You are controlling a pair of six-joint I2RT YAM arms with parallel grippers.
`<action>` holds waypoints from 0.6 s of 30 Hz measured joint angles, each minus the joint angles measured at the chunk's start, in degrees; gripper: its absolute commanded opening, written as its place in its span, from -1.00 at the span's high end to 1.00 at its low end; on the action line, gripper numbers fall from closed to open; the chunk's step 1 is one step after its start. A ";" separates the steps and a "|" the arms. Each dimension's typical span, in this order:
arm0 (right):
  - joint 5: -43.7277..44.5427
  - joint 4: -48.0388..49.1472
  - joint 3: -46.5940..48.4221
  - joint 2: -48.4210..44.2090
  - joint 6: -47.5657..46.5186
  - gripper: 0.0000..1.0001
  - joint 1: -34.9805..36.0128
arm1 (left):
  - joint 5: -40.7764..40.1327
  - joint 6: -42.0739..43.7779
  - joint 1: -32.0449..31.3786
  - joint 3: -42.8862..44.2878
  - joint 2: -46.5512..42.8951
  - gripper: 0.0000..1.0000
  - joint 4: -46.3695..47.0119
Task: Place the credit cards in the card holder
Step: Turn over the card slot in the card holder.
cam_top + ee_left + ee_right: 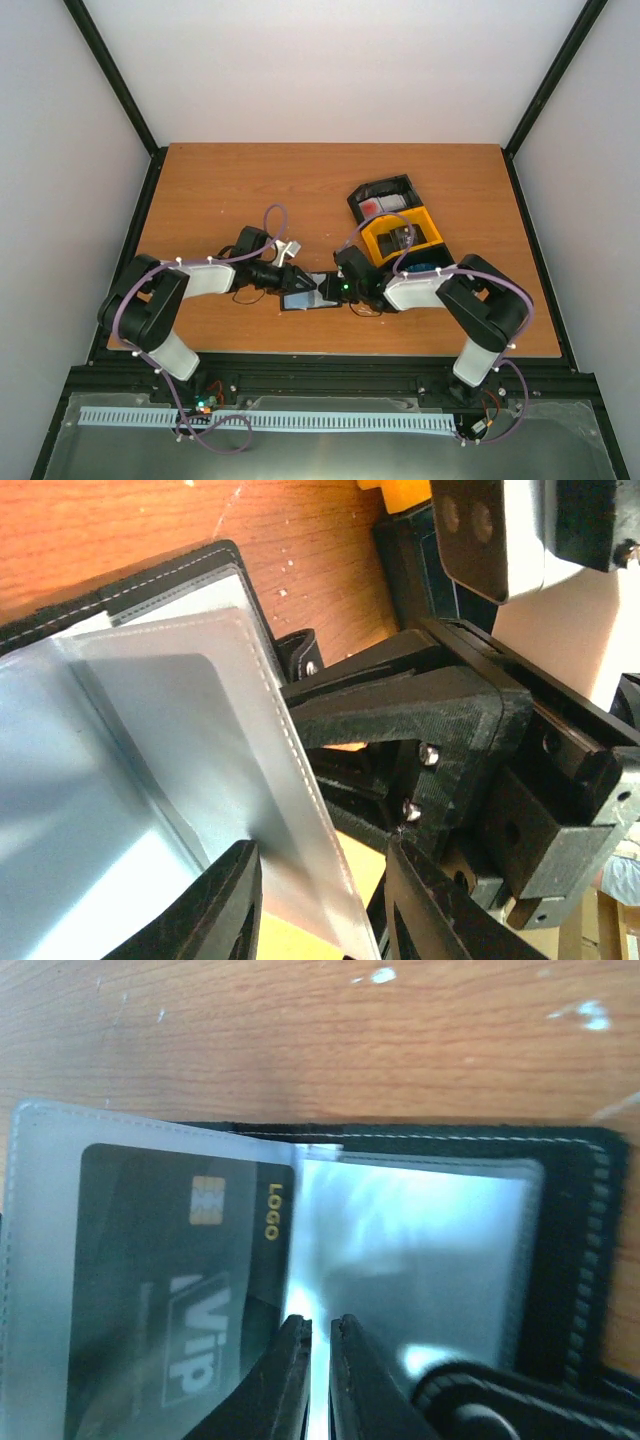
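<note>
The black card holder (303, 299) lies open on the table between both grippers, its clear sleeves fanned out. One sleeve holds a dark grey credit card (170, 1290) printed VIP and LOGO. My right gripper (320, 1345) is shut to a sliver on the sleeve edge beside that card, and the holder's stitched black cover (590, 1260) shows at the right. My left gripper (325, 900) stands open, with a clear sleeve (250, 740) passing loosely between its fingers. From the left wrist, the right gripper's black body (450, 720) reaches in at the holder's tab (300, 655).
A joined row of trays stands at the back right: a black one (400, 185) with a red-and-white card (378, 206), and a yellow one (430, 228) with a dark card (402, 238). The right arm (420, 290) covers the nearest tray.
</note>
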 measured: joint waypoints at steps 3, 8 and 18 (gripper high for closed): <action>3.04 -2.49 -1.01 -2.64 0.13 0.81 0.00 | 0.85 -0.02 -0.04 0.00 0.44 0.27 0.96; 7.80 -6.34 -2.27 -7.10 0.11 0.77 0.00 | 1.95 -0.31 -0.61 0.00 1.46 0.21 2.51; 19.02 -13.46 -4.66 -19.50 -0.46 0.44 0.00 | 1.79 -0.66 -2.32 0.15 3.96 0.13 3.52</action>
